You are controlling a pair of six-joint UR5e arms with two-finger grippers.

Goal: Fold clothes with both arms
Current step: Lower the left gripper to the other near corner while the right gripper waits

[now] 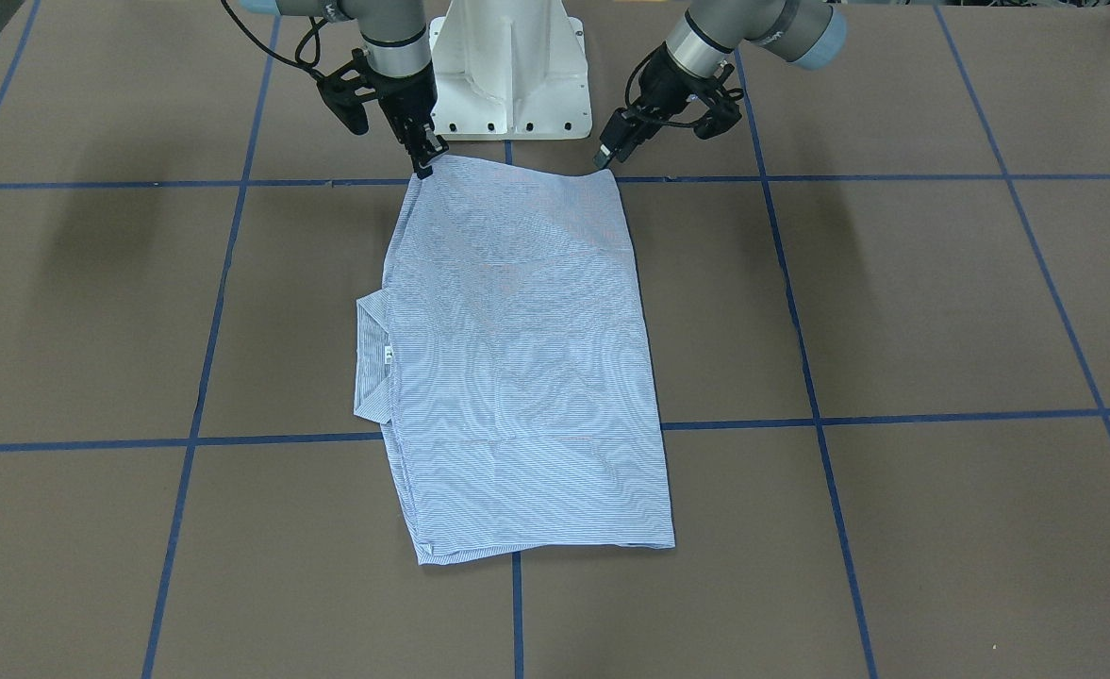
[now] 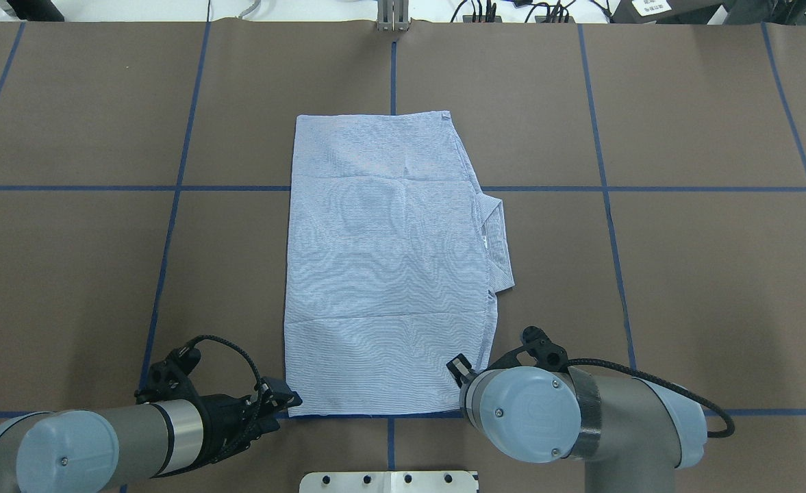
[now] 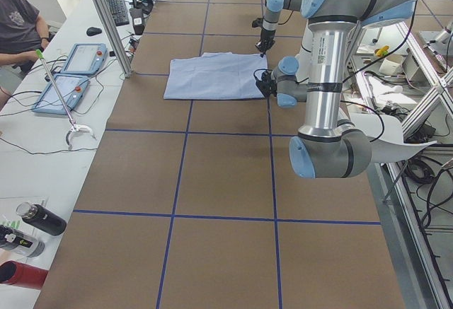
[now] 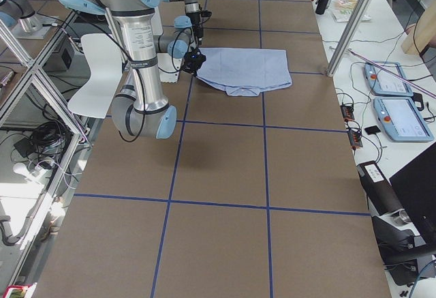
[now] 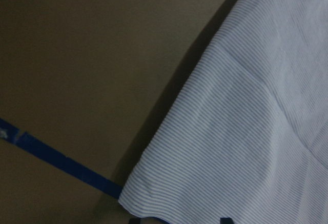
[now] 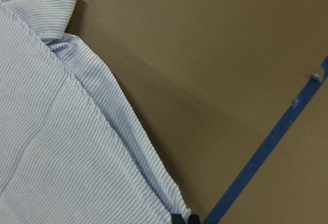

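Observation:
The light blue striped shirt lies flat on the brown table, folded into a long rectangle. Its collar sticks out toward my right side. My left gripper sits low at the shirt's near left corner. In the left wrist view its fingertips stand apart at the shirt's hem, so it is open. My right gripper is at the near right corner. In the right wrist view its tips are together on the cloth's corner.
The white pedestal base stands just behind the shirt's near edge. Blue tape lines grid the table. A person sits at a side bench with control pendants and bottles, off the work surface.

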